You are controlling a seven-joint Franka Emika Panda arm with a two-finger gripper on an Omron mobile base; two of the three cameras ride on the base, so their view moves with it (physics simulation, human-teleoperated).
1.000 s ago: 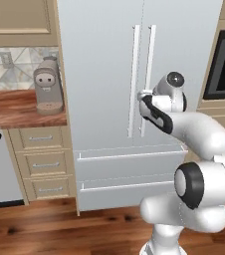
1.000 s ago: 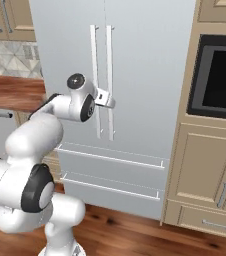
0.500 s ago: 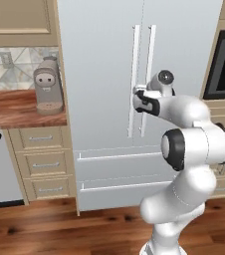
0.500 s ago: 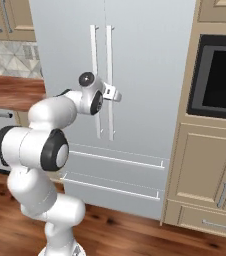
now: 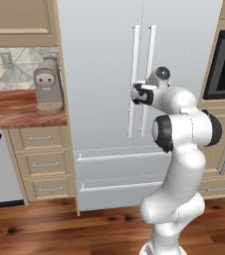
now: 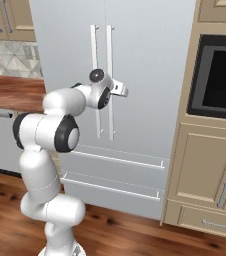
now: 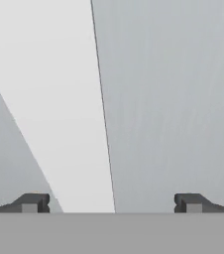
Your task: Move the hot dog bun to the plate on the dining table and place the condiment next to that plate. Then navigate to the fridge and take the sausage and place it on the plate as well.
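Pincer [image 7: 111,203] jaws are held wide apart with nothing gripped between them, and a pale upright handle [image 7: 59,109] is seen close ahead in the hand view, set against the grey door surface. From the left base view the pincer [image 5: 136,94] is shown raised to the two vertical handles at the middle of the fridge [image 5: 104,60], just beside the left handle [image 5: 133,79]; whether it touches that handle cannot be told. From the right base view the pincer [image 6: 122,90] is seen at the right handle [image 6: 109,75], with the arm folded back on itself in front of the lower drawers [image 6: 115,172]. Both fridge doors are closed, so the sausage cannot be seen. A wooden worktop [image 5: 15,107] lies to the left of the fridge, and a grey coffee machine [image 5: 47,84] is stood on it against the tiled wall. A dark built-in oven [image 6: 217,75] is set in the cabinets to the right of the fridge, with cabinet doors [image 6: 205,165] below it.
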